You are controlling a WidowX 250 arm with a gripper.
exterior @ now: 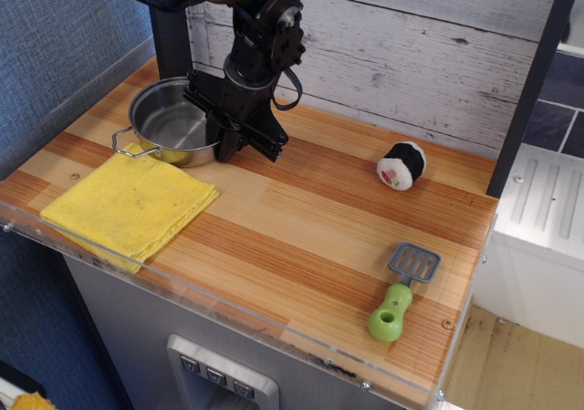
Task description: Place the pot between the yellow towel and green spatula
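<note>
Shiny steel pot (169,127), soft matt yellow towel (128,200), smooth plastic green spatula (399,298), glossy striped wood table (301,218).

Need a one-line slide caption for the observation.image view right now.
Claw grips the pot's right rim behind the towel; spatula waits far right.

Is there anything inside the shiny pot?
Empty, as far as shows: the pot's bare steel bottom is visible; the gripper hides its right edge.
</note>
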